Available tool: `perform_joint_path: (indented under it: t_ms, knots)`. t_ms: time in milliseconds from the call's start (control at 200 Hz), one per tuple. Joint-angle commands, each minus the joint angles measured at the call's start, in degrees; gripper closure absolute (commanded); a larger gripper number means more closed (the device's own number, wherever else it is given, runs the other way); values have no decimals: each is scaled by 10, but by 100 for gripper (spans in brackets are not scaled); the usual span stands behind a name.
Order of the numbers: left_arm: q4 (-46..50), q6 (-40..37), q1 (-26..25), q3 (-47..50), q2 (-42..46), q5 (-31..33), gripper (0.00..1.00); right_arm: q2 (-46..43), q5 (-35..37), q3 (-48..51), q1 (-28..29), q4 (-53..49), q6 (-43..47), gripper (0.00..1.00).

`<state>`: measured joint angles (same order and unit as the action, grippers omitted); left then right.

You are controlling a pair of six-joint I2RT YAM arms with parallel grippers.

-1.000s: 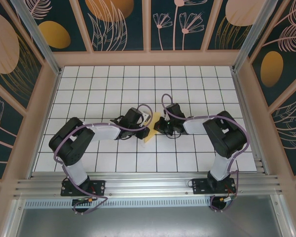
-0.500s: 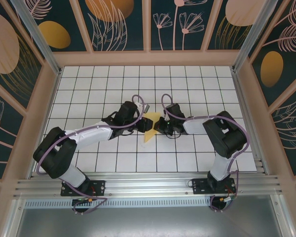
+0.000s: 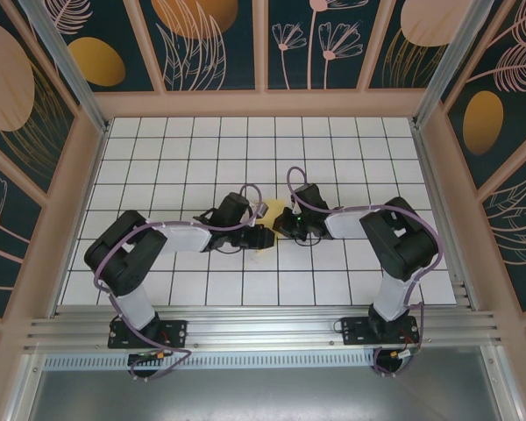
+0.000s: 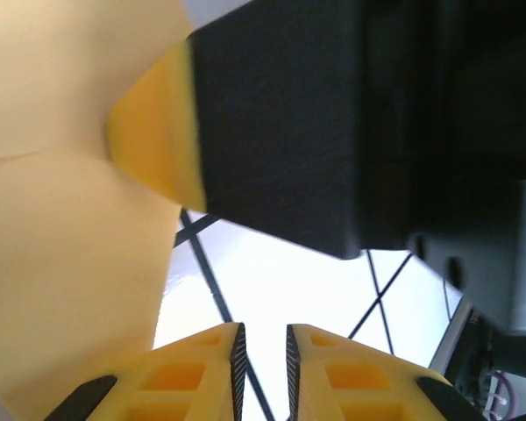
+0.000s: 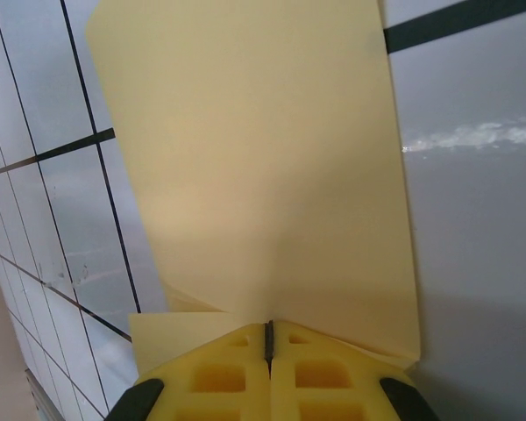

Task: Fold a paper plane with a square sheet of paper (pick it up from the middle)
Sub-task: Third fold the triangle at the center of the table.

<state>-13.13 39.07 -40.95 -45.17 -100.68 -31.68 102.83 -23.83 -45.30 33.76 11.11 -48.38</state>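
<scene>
Along the near edge of the table [image 3: 245,289], in front of the arm bases [image 3: 147,331], a row of open tiles is seen, with more open tiles toward both side edges. At the middle of the table the left gripper [image 3: 261,237] and the right gripper [image 3: 282,226] are set tip to tip, just beside each other. The left gripper's jaws are parted by a narrow slit, and nothing is seen between them. The sheet of paper [image 5: 254,158] is seen just beside them. The right gripper's jaws are pressed together on the near edge of the sheet. The sheet is longer than wide, and its long sides run straight away from the right fingertips. Beyond the grippers, open tiles reach the far edge and both far corners.
</scene>
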Motion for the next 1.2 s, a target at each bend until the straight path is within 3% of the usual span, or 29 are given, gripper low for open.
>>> perform_joint_path:
  t_ms: [0,355,1196]
  knots:
    - [24,-13,2,-19,-14,1,76,40,45,9,8,-45,-1,95]
    - [55,-37,2,-20,-12,67,78,39,50,8,9,-55,2,95]
    - [71,-43,2,38,-16,66,79,47,70,-2,11,-79,5,95]
